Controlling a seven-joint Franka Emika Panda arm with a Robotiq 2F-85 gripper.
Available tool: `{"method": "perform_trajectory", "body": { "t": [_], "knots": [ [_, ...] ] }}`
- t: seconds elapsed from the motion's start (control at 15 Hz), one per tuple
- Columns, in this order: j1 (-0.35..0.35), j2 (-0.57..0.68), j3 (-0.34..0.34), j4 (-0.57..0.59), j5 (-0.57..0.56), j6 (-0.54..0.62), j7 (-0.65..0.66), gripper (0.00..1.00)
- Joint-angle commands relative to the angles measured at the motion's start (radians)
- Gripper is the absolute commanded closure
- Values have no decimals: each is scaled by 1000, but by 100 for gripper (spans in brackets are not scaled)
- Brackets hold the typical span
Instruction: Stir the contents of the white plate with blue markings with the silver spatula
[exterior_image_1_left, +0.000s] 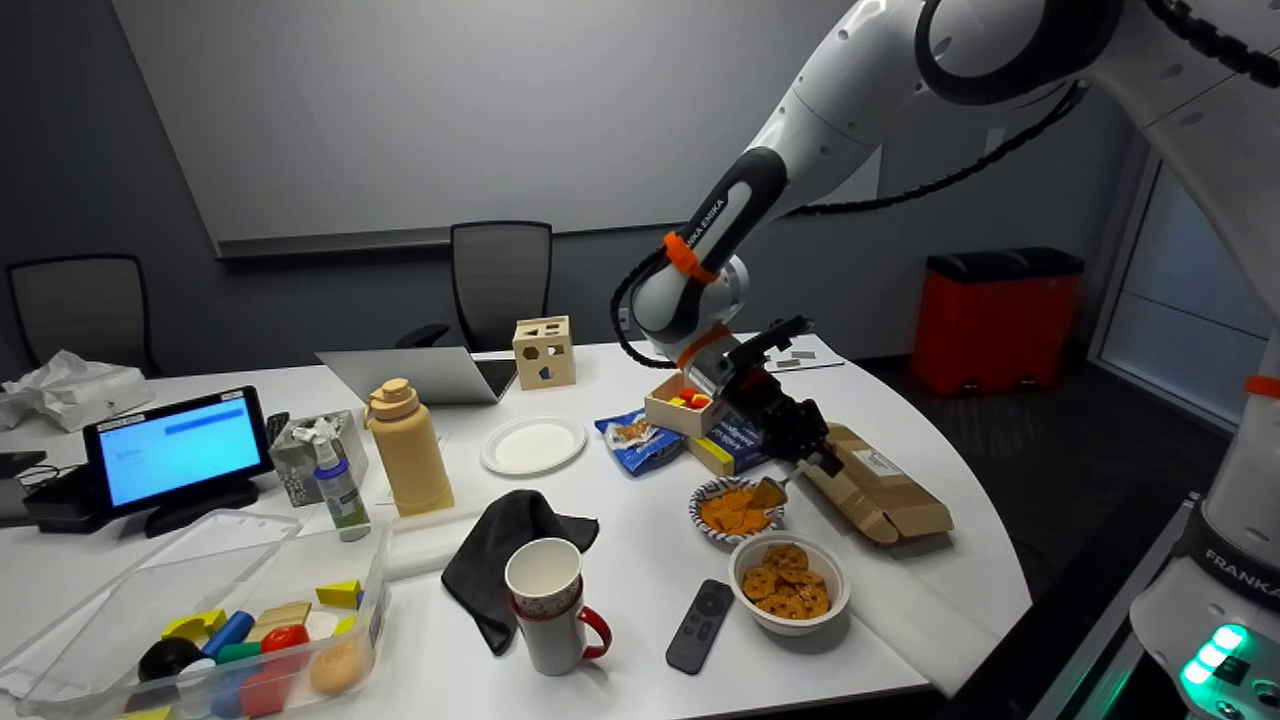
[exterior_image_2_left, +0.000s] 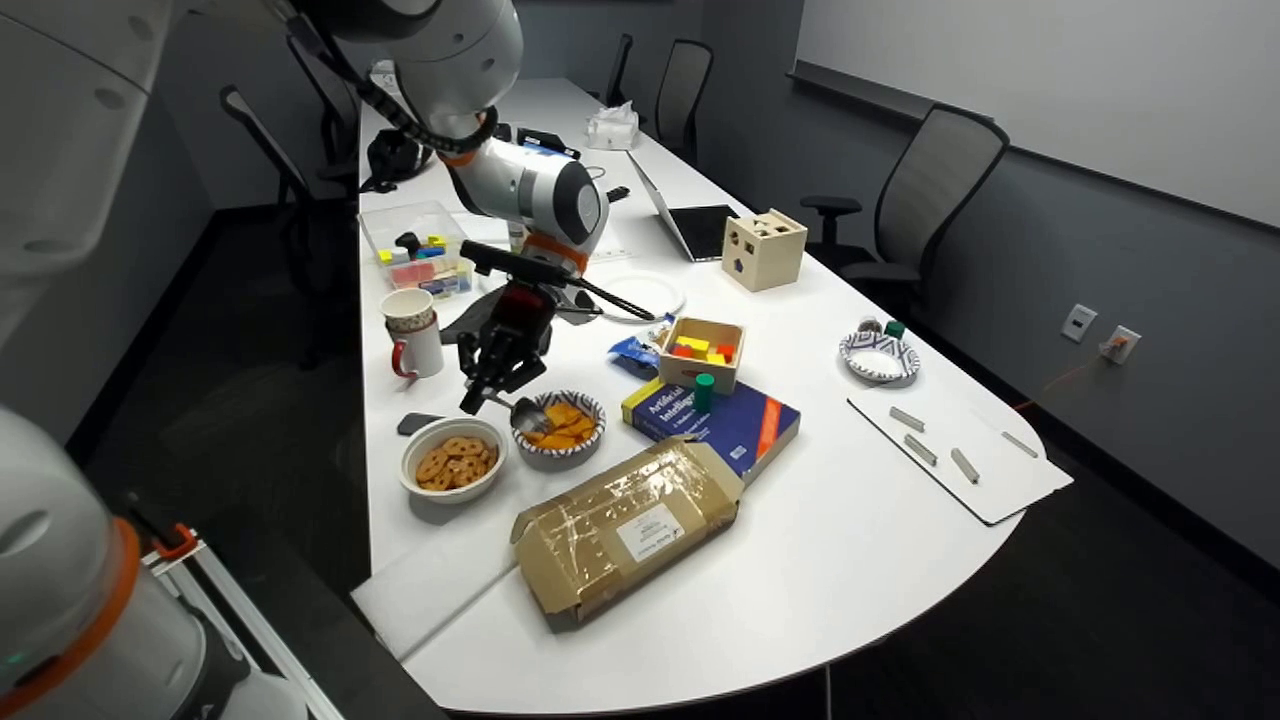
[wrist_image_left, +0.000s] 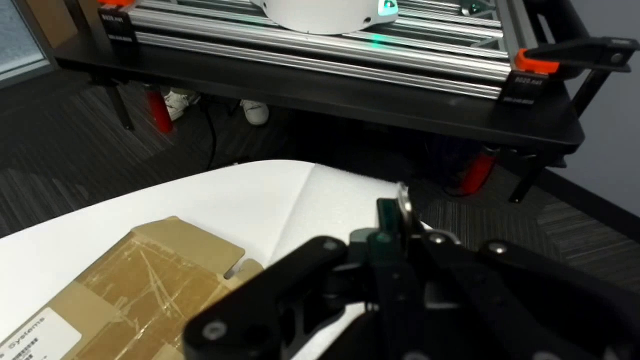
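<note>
Just above and beside the blue-marked white bowl (exterior_image_2_left: 565, 454), the hand (exterior_image_2_left: 479, 394) grips the silver spatula (exterior_image_2_left: 528, 415), its long axis slanting down toward the orange chips (exterior_image_2_left: 568, 432), contact unclear.

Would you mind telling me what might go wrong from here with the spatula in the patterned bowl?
The silver spatula reaches into the patterned bowl near its rim, so stirring might push orange chips out. The white bowl of cookies stands close beside it and could get bumped. The spatula is slim, so it might twist in the gripper.
</note>
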Motion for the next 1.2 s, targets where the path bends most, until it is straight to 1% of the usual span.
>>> {"method": "perform_trajectory", "body": {
  "t": [0.0,0.13,0.4,0.67,0.87,1.13],
  "knots": [
    [-1,30,1,24,-7,-43,-5,99],
    [3,44,4,23,-6,-23,-5,99],
    [-3,51,36,30,23,18,-56,99],
    [-10,7,62,34,53,53,-102,99],
    [-5,-12,55,40,34,97,-107,99],
    [-2,3,30,38,-4,132,-92,99]
  ]
}}
